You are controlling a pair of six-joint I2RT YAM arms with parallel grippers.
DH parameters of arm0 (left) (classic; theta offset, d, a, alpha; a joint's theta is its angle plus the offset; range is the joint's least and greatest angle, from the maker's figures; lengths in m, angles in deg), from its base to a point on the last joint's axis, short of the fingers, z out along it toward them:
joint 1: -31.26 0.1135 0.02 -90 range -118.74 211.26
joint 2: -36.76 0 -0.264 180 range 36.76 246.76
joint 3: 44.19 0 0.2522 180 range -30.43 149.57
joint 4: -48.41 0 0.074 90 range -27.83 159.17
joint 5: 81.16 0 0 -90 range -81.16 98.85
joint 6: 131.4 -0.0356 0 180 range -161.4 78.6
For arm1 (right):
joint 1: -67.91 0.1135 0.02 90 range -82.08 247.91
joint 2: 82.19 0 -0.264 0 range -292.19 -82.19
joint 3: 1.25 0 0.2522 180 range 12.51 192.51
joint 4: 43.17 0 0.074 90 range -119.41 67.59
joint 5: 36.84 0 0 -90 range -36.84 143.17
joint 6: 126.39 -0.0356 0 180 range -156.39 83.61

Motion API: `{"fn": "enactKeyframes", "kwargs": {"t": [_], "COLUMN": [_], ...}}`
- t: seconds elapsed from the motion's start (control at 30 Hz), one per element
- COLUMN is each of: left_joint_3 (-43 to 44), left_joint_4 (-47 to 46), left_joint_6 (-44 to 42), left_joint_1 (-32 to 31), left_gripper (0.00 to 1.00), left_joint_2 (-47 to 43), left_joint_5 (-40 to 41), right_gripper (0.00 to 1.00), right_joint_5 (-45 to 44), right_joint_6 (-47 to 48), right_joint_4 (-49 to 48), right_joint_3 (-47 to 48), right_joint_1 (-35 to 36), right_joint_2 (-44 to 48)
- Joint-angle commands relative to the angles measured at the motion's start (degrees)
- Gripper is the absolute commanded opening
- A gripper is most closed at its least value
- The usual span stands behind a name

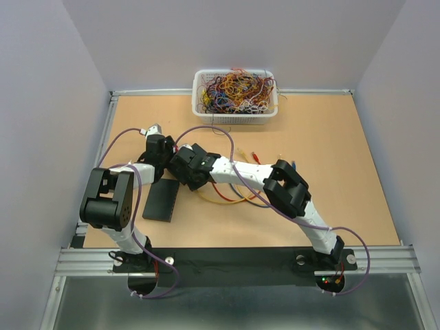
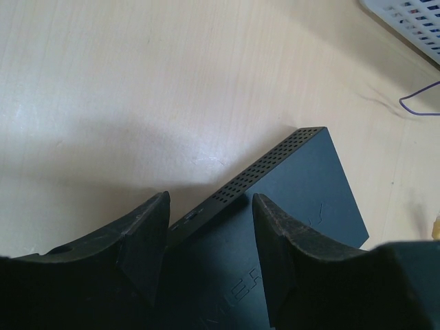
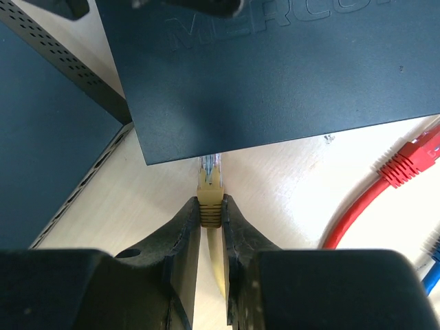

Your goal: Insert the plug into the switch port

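Note:
My right gripper (image 3: 210, 204) is shut on a yellow network plug (image 3: 210, 185). The plug's clear tip meets the near edge of a black switch (image 3: 275, 69) marked "MERC...". The port itself is hidden under that edge. My left gripper (image 2: 210, 206) straddles the same switch (image 2: 302, 185), with a finger on each side of its perforated edge, but is still part open and not gripping it. In the top view the two grippers meet at the left centre: the left gripper (image 1: 159, 148) and the right gripper (image 1: 182, 168).
A second black box (image 1: 161, 199) lies flat on the table beside the grippers; it also shows in the right wrist view (image 3: 41, 151). Red (image 3: 399, 168), blue and yellow cables (image 1: 234, 196) lie to the right. A white basket (image 1: 235, 118) full of wires stands at the back.

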Motion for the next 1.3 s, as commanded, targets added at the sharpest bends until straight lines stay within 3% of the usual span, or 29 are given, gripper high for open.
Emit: {"fn": "enactKeyframes", "kwargs": {"t": [0.0, 0.43, 0.8, 1.27], "left_joint_3": [-1.27, 0.39, 2.77, 3.12], "left_joint_4": [0.34, 1.92, 5.96, 6.67], "left_joint_6": [-1.14, -2.81, -3.07, -3.34], "left_joint_1": [-1.14, -1.23, -1.32, -2.19], "left_gripper": [0.61, 0.58, 0.58, 0.57], "left_joint_2": [-2.27, -1.03, 0.46, 0.37], "left_joint_5": [-3.64, -5.14, -6.64, -6.11], "right_gripper": [0.0, 0.01, 0.01, 0.0], "right_joint_5": [-3.68, -5.52, -5.26, -2.27], "right_joint_6": [0.97, 3.7, 7.65, 9.06], "right_joint_4": [-5.98, -12.31, -25.75, -28.83], "right_joint_3": [3.21, -1.53, -12.78, -13.4], "right_joint_1": [0.19, 0.19, 0.28, 0.9], "right_joint_2": [-0.29, 2.61, 9.47, 9.91]}}
